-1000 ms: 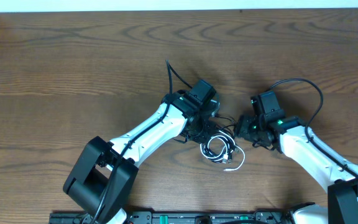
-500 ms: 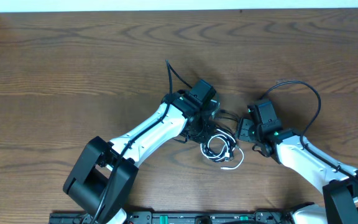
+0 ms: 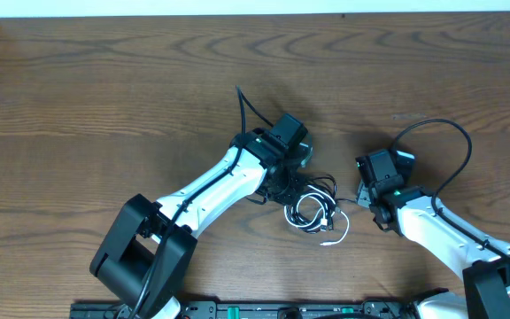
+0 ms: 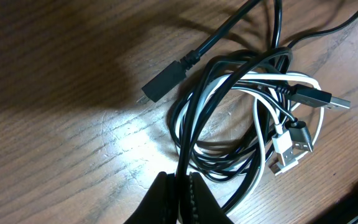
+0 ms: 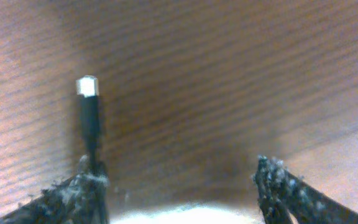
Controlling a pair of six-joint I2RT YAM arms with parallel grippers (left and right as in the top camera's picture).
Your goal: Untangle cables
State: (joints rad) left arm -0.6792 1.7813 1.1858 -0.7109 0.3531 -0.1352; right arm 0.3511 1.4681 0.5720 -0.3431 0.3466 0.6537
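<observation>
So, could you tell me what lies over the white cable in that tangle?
Loops of the black cable cross over it. Beneath them the white cable is covered, so its path cannot be traced.

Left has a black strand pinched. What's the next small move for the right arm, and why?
Probably slide the right gripper sideways until the black plug sits between its fingers. Its jaws stand wide open with the plug beside one finger, while the left gripper anchors the black cable.

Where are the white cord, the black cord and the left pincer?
white cord [image 4: 294,78], left wrist view, top loop.
black cord [image 4: 185,149], left wrist view, strand above the pincer.
left pincer [image 4: 179,185], left wrist view, between its tips.
</observation>
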